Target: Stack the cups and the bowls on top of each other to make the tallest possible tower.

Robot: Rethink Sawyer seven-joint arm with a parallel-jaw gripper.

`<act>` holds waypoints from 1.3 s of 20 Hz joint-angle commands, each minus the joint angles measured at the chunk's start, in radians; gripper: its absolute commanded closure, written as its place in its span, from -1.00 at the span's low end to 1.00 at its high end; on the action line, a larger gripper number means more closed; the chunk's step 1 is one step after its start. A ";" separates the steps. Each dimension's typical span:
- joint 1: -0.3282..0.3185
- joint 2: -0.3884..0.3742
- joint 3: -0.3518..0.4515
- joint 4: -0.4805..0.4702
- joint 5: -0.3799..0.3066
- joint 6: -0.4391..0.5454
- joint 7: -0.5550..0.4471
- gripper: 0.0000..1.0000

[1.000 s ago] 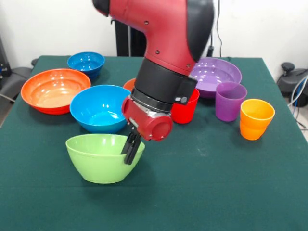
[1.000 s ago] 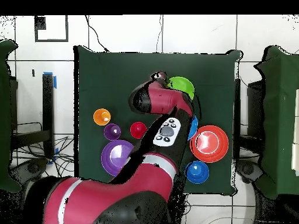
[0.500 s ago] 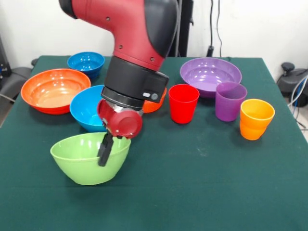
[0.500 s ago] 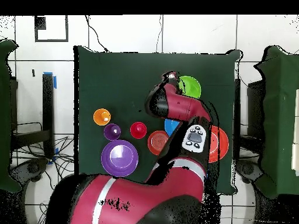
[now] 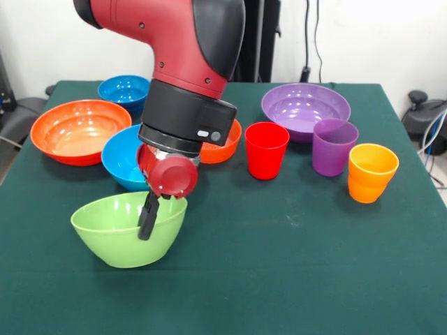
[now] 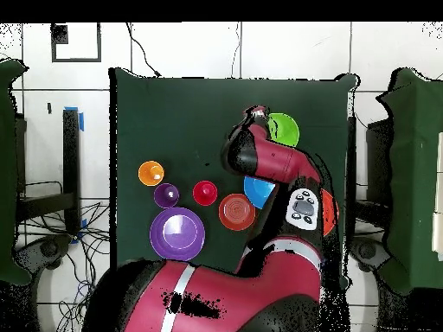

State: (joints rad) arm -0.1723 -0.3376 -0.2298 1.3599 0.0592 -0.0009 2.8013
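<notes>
My gripper (image 5: 147, 220) is shut on the right rim of the lime green bowl (image 5: 119, 234), which tilts near the table's front. From overhead, the gripper (image 6: 262, 122) is at the left edge of that bowl (image 6: 285, 130). Behind it stands the light blue bowl (image 5: 122, 157), partly hidden by the arm. Further back are the wide orange-red bowl (image 5: 77, 129), the dark blue bowl (image 5: 124, 88), the small orange bowl (image 5: 228, 143) and the purple bowl (image 5: 305, 106). The red cup (image 5: 266, 149), purple cup (image 5: 334, 145) and orange cup (image 5: 371, 172) stand in a row. No tower is in view.
The green cloth (image 5: 293, 265) ends in table edges on all sides. The arm's bulk (image 6: 285, 186) covers much of the orange-red bowl (image 6: 328, 213) and part of the light blue bowl (image 6: 255, 192) in the overhead view.
The gripper has carried the lime green bowl leftward in the front view, and the bowl now tilts more. The small orange bowl and the red cup have come out from behind the arm.
</notes>
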 commanded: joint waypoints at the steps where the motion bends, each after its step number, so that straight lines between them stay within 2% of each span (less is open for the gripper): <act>1: 0.059 0.073 0.063 0.079 -0.043 0.044 0.018 1.00; 7: 0.078 0.082 0.042 0.074 -0.019 0.046 0.039 1.00; 8: 0.078 0.082 0.043 0.076 -0.016 0.043 0.043 -1.00; 11: 0.075 0.080 0.043 0.069 -0.032 0.060 0.018 -1.00; 26: 0.082 0.082 0.034 0.067 -0.017 0.069 0.024 -1.00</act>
State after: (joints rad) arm -0.1019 -0.3034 -0.2574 1.3831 0.0590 -0.0007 2.8013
